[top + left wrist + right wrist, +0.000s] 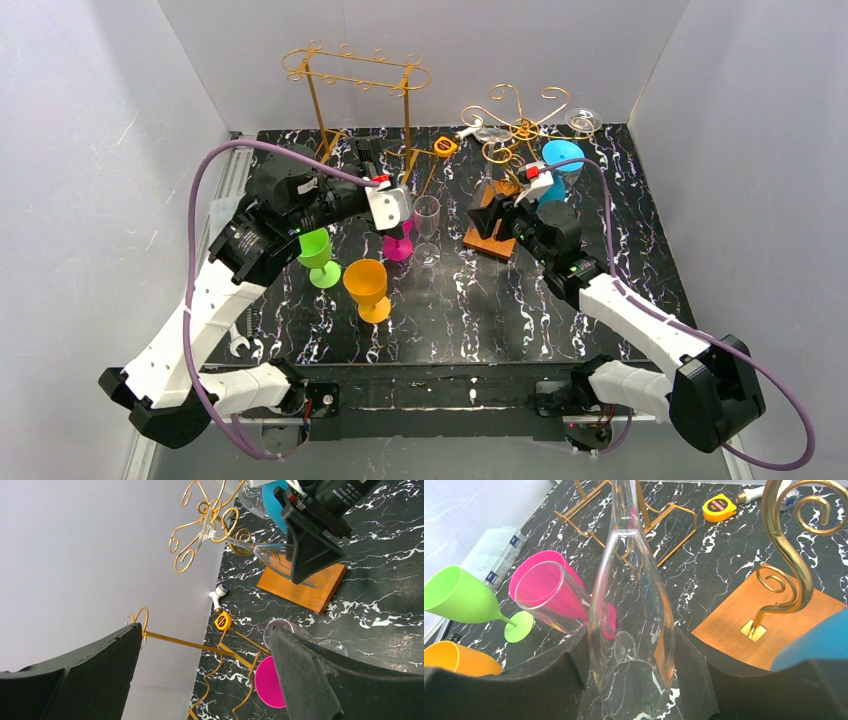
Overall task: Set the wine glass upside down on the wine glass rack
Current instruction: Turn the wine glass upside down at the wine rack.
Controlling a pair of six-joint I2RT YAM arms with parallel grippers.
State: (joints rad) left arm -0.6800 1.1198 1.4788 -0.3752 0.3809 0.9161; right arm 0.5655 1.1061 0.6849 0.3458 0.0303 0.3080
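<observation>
Clear and slender, the wine glass [631, 605] is gripped around its bowl by the right hand [497, 213], whose two black pads press on either side of it. The glass is tipped well off upright, with its stem pointing away from the wrist towards the gold scrolls of the rack [518, 125], and it is held over the near end of the rack's wooden base [729, 625]. It does not yet hang from any scroll. The left hand [398, 208] hovers over the middle of the black marbled desk [600, 300] with its fingers spread wide and nothing between them. Just beside it stand a pink cup [534, 560] and a clear stemmed glass, the clear one in front of the pink one in the right wrist view. A green cup [459, 595] and an orange cup [454, 660] stand nearer the arm bases. A blue cup [562, 160] sits close to the rack's right side. A yellow tape measure [719, 507] lies towards the back of the desk, between the rack and a taller gold frame [355, 75].
</observation>
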